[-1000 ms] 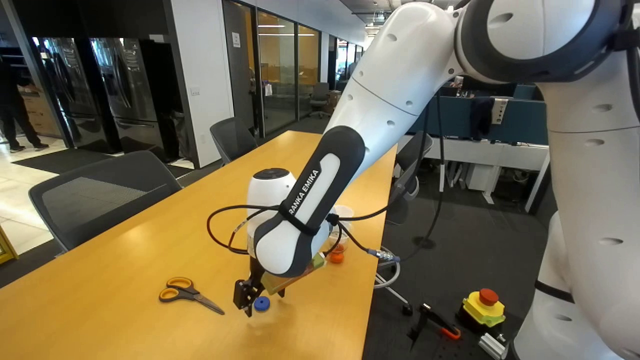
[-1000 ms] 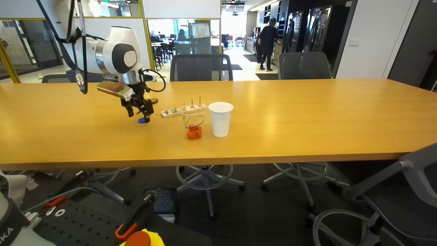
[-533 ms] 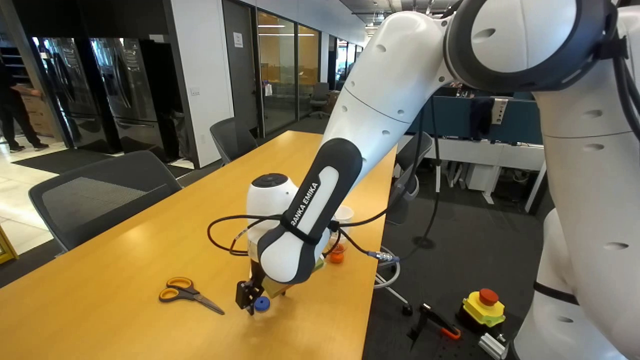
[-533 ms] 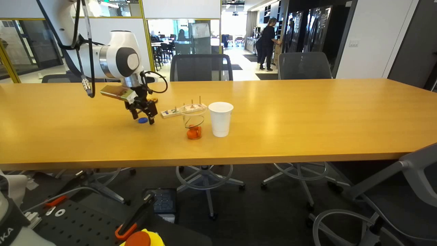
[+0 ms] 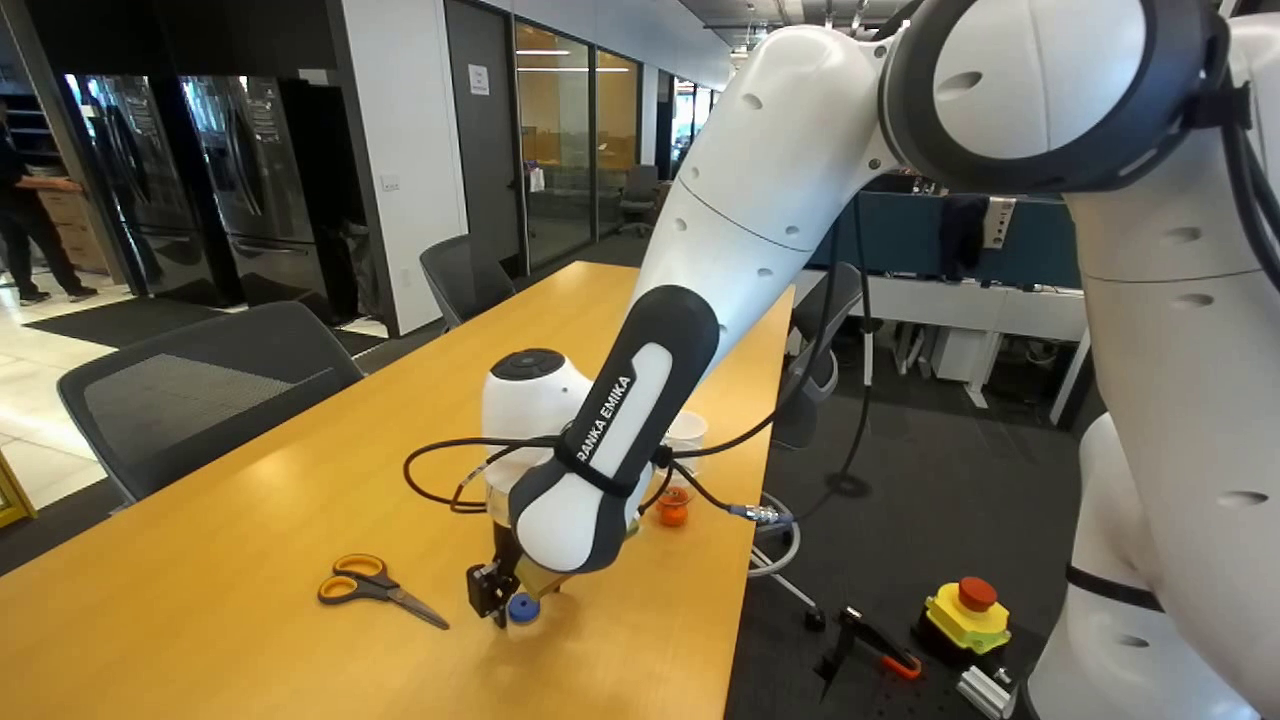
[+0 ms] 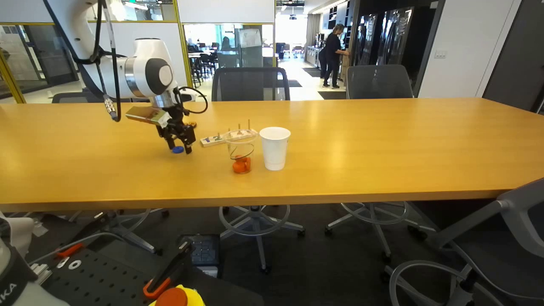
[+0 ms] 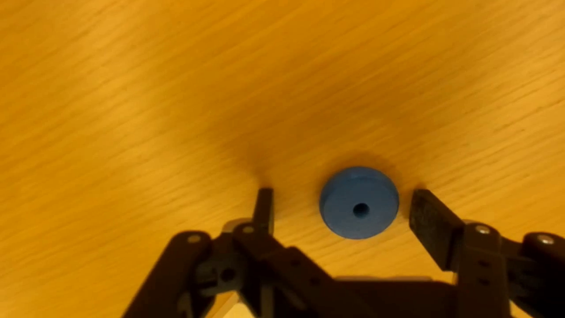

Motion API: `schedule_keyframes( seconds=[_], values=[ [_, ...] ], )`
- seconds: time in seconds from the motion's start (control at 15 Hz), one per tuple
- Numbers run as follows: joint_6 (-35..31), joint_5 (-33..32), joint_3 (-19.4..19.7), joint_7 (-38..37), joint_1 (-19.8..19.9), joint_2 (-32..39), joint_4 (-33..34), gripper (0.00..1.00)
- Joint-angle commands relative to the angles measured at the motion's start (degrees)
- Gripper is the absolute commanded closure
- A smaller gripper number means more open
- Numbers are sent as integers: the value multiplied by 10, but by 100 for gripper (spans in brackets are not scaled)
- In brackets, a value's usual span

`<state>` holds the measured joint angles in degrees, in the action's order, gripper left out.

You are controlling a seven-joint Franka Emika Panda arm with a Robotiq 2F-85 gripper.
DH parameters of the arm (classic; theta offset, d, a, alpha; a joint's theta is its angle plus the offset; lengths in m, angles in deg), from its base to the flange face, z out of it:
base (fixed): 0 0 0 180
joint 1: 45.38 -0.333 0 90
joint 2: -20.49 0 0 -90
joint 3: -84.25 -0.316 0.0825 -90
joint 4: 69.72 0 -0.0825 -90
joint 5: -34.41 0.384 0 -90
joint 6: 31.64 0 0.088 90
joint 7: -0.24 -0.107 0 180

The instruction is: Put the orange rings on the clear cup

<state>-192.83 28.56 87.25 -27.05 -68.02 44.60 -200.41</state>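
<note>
Office table [image 5: 250,520]: gripper [image 7: 342,196] wide astride blue disc [image 7: 358,203], orange rings [image 6: 241,165] over in clear cup [image 6: 240,147]

In an exterior view, bg = office: fridges [image 5: 265,210] at left, a person [image 5: 30,220] partly cut off by the edge, mesh chairs [image 5: 205,395] along the table. White robot arm [image 5: 760,175] slants in fm upper right & hides part of the table; gripper is low by the blue disc. Scissors [image 5: 390,590] w/ orange-lined handles lie flat nr it, tips pointing its way. Orange rings show as 1 small clump just past the arm; the clear cup is mostly blocked fm here. Red-topped yellow box [image 5: 965,626] sits low at right.

In an exterior view, the table's long side faces the cam. Gripper is low over the table at left, fingers [image 6: 188,145] either side of the disc; whether the tips touch the table, can't tell. Orange rings look to be at the bottom of the clear cup, seen thru its wall; too small to count. Clear cup is upright, apart fm the gripper. White cup [image 6: 274,148] stands upright just beside it. Pegged wooden strip [image 6: 210,141] lies behind, partly seen thru the clear cup.

Wrist view: table grain fills the bg. Blue disc lies flat, small hole in the middle, btwn the fingers w/ a gap showing each side, closer to the finger at right of frame.
</note>
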Motion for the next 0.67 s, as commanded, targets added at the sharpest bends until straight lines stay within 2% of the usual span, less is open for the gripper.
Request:
schedule_keyframes(
  seconds=[0.0, 0.27, 0.33, 0.6],
  values=[
    [20, -22, 21, -28, -22, 4, 20, 51],
    [67, -31, 22, -42, -26, 2, 36, 79],
    [81, -33, 21, -45, -25, 1, 40, 82],
    [123, -51, 25, -66, -15, -6, 56, 81]
  ],
)
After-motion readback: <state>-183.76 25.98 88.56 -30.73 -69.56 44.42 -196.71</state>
